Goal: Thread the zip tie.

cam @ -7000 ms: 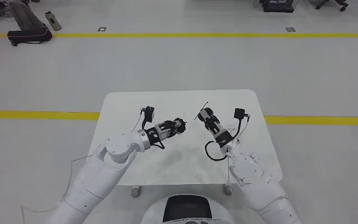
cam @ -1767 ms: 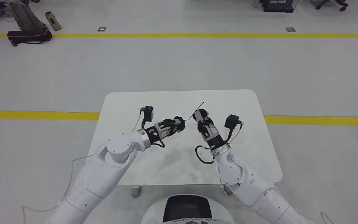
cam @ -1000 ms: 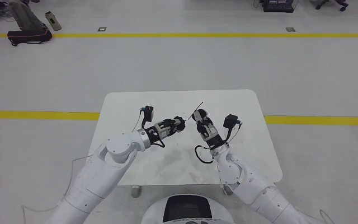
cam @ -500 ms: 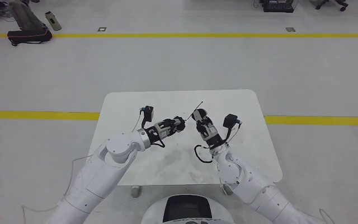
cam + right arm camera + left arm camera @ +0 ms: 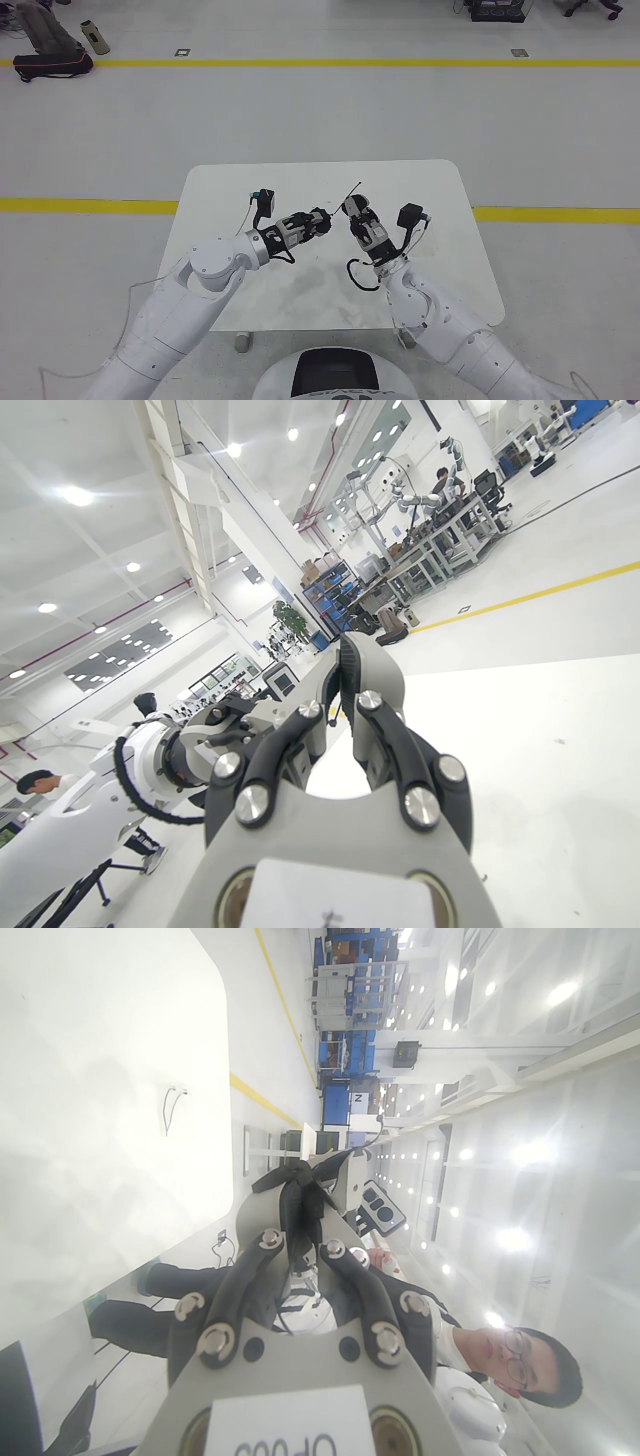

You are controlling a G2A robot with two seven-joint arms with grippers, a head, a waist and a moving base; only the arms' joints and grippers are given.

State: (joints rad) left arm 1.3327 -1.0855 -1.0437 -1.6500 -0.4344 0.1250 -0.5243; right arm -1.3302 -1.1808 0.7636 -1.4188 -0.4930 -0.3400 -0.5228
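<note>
- Your right gripper (image 5: pixel 349 207) is up above the table (image 5: pixel 440 185), near the middle. Its two fingers are squeezed together on the zip tie (image 5: pixel 354 190).
- Your left gripper (image 5: pixel 322 219) is just beside it, tip facing tip, with a small gap between them. Its fingers are pressed together too. You cannot tell what, if anything, is pinched in them.
- The zip tie is a thin black strip, and its long line runs on a slant. One end sticks out past the right fingers. It points to the far side of the table and a bit to the right, away from the left gripper.
- From the right wrist, the zip tie (image 5: pixel 345 700) shows as a thin dark line between the two fingers. It lies across the fingers, not along them.
- It looks like the step now is lining up one end with the little hole in the head. That does not look done.
- To do it well, go slow. The strip is thin and bendy, so it will likely wobble if you rush.
- Keep the strip so one end points at the left gripper, not away from it.
- Pinch close to that end, so it is stiff when it goes in.
- Bring the two tips together in a straight line. A crooked strip could bump the edge and bend.
</note>
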